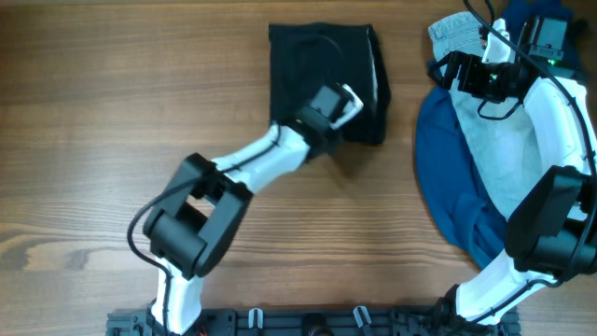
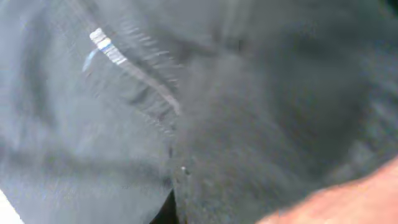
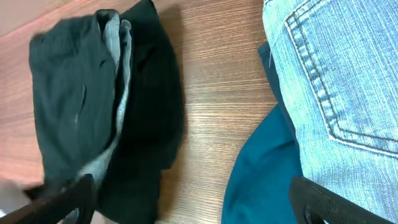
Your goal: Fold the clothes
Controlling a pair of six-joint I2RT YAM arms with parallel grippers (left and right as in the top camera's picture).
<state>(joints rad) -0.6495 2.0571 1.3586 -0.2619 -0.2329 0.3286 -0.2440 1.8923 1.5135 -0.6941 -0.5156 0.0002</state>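
Note:
A black folded garment (image 1: 312,56) lies at the back middle of the table. My left gripper (image 1: 341,101) is down on its front right part. The left wrist view is filled with blurred dark cloth (image 2: 249,112), its fingers do not show, and I cannot tell its state. A pile at the right holds a dark blue cloth (image 1: 448,159) and light blue jeans (image 1: 454,35). My right gripper (image 1: 446,71) hovers over the pile's left edge. In the right wrist view it (image 3: 199,205) is open and empty.
The right wrist view shows bare wood (image 3: 217,93) between the black garment (image 3: 74,93) and the teal-blue cloth (image 3: 261,180), with the jeans (image 3: 336,74) at the right. The left arm (image 1: 252,159) crosses the table's middle.

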